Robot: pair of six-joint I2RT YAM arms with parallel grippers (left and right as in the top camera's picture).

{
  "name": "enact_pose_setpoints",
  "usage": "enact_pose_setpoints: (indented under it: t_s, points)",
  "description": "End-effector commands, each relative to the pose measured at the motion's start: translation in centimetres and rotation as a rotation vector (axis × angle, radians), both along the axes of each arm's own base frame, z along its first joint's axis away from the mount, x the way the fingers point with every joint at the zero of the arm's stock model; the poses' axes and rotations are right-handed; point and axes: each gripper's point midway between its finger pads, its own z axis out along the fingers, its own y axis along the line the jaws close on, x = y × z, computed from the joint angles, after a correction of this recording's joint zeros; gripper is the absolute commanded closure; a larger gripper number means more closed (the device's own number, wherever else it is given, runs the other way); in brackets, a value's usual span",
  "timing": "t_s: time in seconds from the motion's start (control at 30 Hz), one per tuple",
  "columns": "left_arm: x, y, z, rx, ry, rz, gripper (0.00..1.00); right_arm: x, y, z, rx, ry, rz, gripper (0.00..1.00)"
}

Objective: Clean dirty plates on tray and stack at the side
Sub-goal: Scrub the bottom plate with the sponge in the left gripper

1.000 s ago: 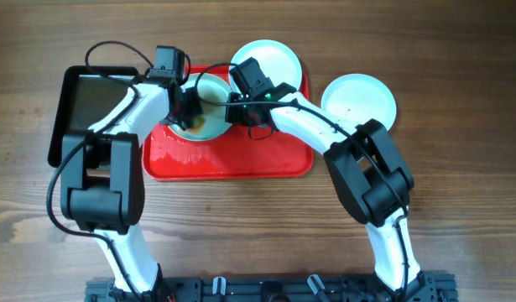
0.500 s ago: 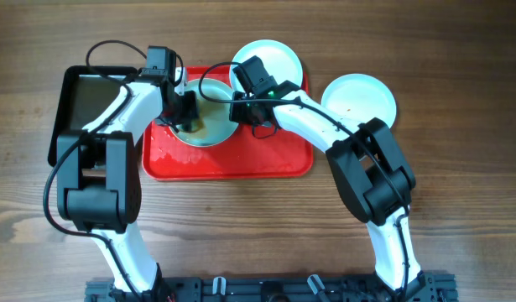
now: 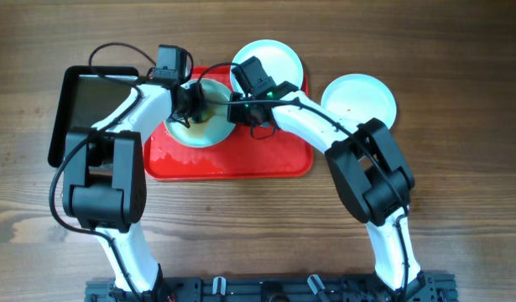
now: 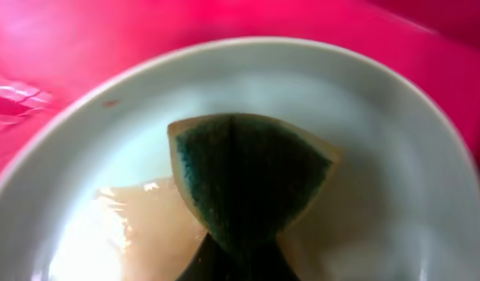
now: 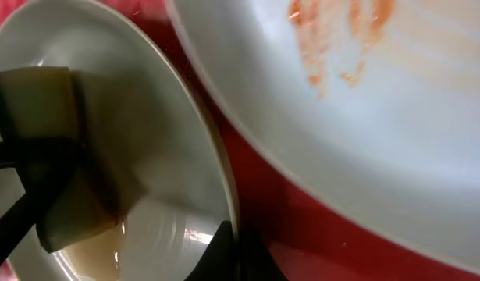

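A pale plate (image 3: 200,126) lies on the red tray (image 3: 232,161) with a thin film of brownish water in it. My left gripper (image 3: 193,105) is shut on a green-and-yellow sponge (image 4: 247,176) and presses it onto this plate (image 4: 388,133). My right gripper (image 3: 233,109) is shut on the plate's right rim (image 5: 224,195). A second plate (image 3: 270,60) with orange-red streaks (image 5: 341,39) lies at the tray's far right corner. A third plate (image 3: 359,99) sits on the table to the right of the tray, almost plain.
A black metal pan (image 3: 80,105) sits on the wooden table left of the tray. The tray's front half (image 3: 241,155) is wet and bare. Both arms cross over the tray's far half.
My left gripper slid the sponge left on the plate, then back right and a little farther away. My right gripper kept its hold on the rim.
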Motion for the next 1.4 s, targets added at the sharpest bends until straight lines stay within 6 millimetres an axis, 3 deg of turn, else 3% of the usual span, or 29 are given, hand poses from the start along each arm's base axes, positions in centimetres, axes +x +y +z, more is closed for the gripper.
enact_pose_setpoints:
  t_s: [0.0,0.07,0.23,0.3,0.37,0.43,0.5,0.67,0.73,0.8,0.87,1.07,1.1,1.23,1.37]
  points:
    - [-3.4,5.6,-2.4,0.229,0.128,0.208,0.96,-0.3,-0.1,-1.1,-0.017,0.016,0.019,0.96]
    - [-5.4,4.4,-2.8,0.174,0.222,0.158,0.96,-0.3,-0.1,-1.1,-0.018,0.017,0.019,0.96]
    - [-8.7,-2.6,-2.3,-0.206,0.361,-0.111,0.96,-0.5,0.0,-1.3,-0.014,0.025,0.029,0.96]
    - [-8.6,-2.6,-2.3,-0.204,0.358,-0.112,0.96,-0.6,0.0,-2.0,-0.018,0.035,0.029,0.94]
    - [-7.9,-2.5,-2.3,-0.204,0.329,-0.106,0.96,-1.0,0.5,-3.3,0.003,0.070,0.039,0.85]
    - [-7.4,-2.5,-2.3,-0.206,0.309,-0.104,0.96,-1.2,0.5,-3.8,0.012,0.093,0.028,0.86]
    - [-6.8,-2.8,-2.2,-0.205,0.279,-0.124,0.96,-1.2,0.5,-3.8,0.011,0.093,0.028,0.95]
    - [-1.5,-3.4,-1.4,-0.171,0.034,-0.241,0.96,-1.3,0.6,-3.8,0.016,0.097,0.033,0.96]
    - [0.6,-1.1,-1.3,-0.063,-0.028,-0.095,0.96,-1.3,0.6,-3.8,0.015,0.097,0.033,0.96]
    - [0.2,2.3,-1.5,0.064,0.004,0.120,0.96,-1.4,0.6,-3.8,0.015,0.097,0.034,0.96]
    - [-1.9,4.1,-1.0,0.123,0.107,0.257,0.96,-1.4,0.6,-3.8,0.015,0.097,0.034,0.96]
    - [-6.6,2.7,0.2,0.039,0.356,0.230,0.96,-1.4,0.6,-3.8,0.016,0.097,0.034,0.96]
    - [-7.1,2.0,0.2,0.013,0.377,0.158,0.96,-1.4,0.6,-3.8,0.017,0.098,0.035,0.96]
    - [-6.8,1.9,0.1,0.033,0.349,-0.037,0.96,-1.4,0.7,-3.8,0.019,0.098,0.036,0.96]
    - [-3.0,1.7,-0.7,0.051,0.167,-0.129,0.96,-1.4,0.7,-3.8,0.020,0.099,0.037,0.96]
